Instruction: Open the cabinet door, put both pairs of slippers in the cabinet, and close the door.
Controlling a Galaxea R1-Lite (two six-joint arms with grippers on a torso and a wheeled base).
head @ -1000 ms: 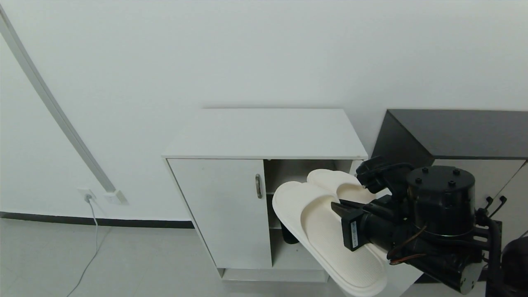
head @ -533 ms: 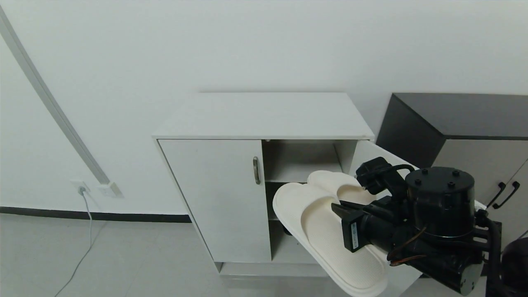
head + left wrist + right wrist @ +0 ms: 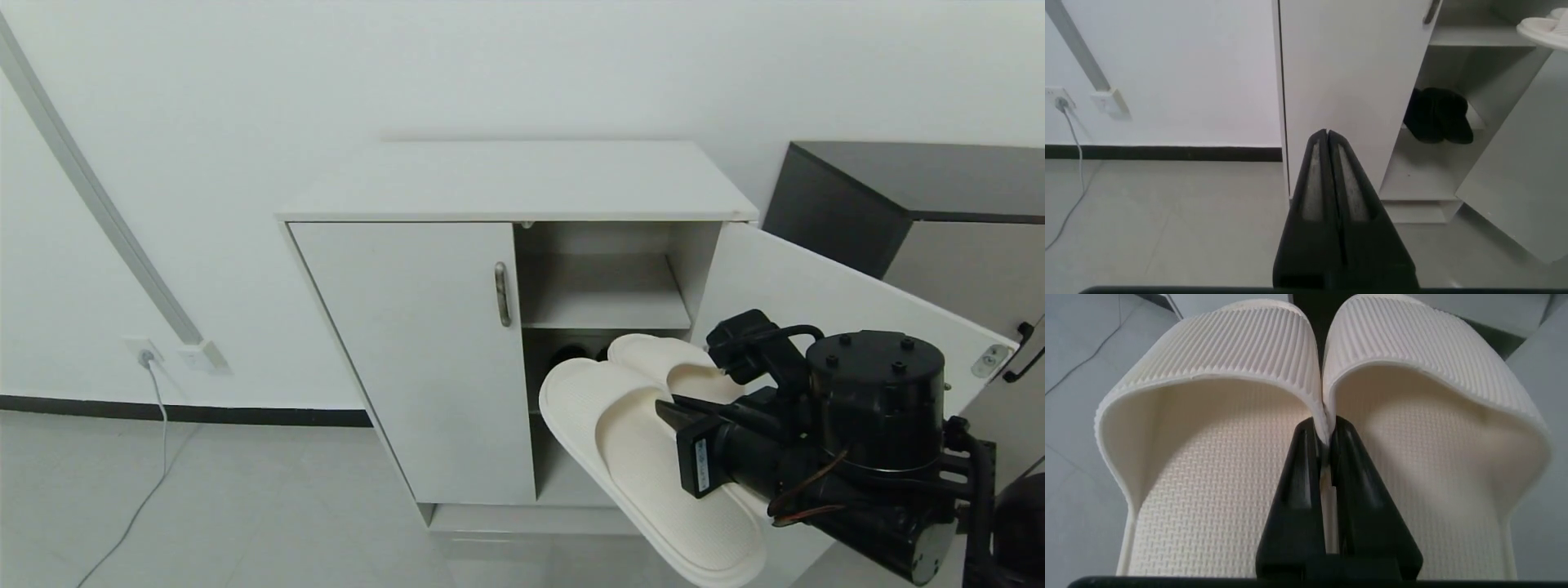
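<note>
The white cabinet stands against the wall with its right door swung open and its left door closed. A black pair of slippers lies on the middle shelf inside. My right gripper is shut on the inner edges of a white pair of slippers, held side by side in front of the open compartment. My left gripper is shut on nothing, low and facing the closed left door.
A dark cabinet stands right of the open door, close behind it. A wall socket with a hanging cable and a slanted wall strip are at the left. Bare grey floor lies before the cabinet.
The whole head picture has shifted: the cabinet sits higher and looks nearer, showing more of its shelves and open door, so the camera moved. My right gripper keeps the white slippers.
</note>
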